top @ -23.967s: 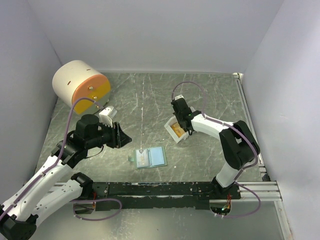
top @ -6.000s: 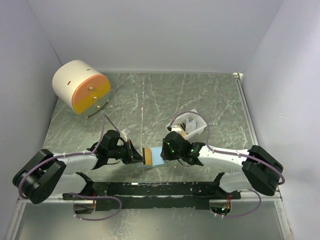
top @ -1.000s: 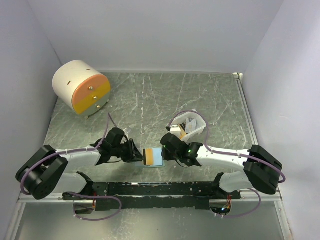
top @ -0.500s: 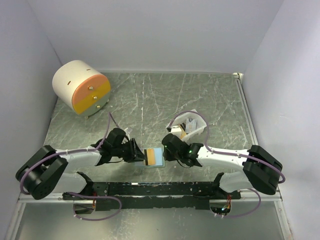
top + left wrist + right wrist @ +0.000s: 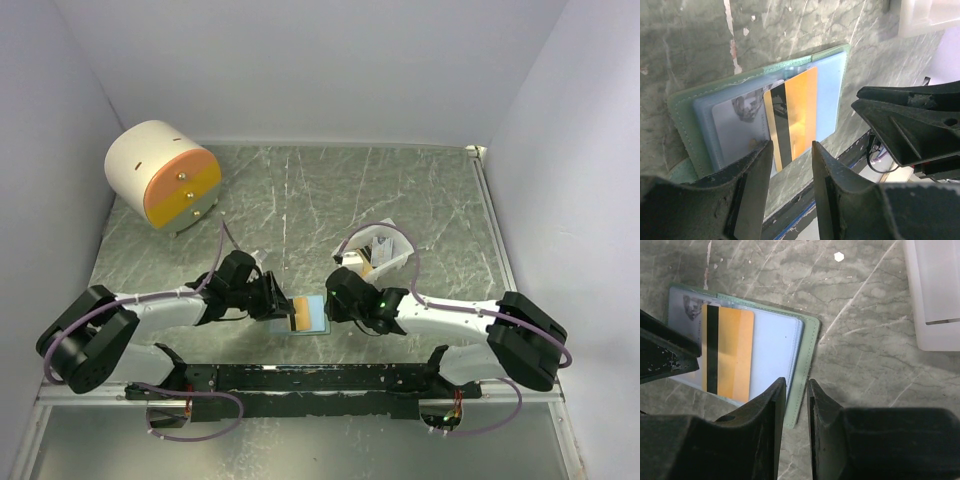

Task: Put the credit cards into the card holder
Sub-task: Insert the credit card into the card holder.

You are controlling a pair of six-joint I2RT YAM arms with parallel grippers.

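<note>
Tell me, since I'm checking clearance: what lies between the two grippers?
The open card holder, an orange card on it, lies between left gripper and right gripper, per the top view.

Glossy orange-gold credit card (image 5: 800, 112), matt leather-like card holder (image 5: 680, 116), veined stone-look table (image 5: 860, 300).

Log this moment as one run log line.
card holder: open flat | orange card: lying on its inside | left gripper: astride card end, grip unclear | right gripper: at holder's edge, grip unclear
</note>
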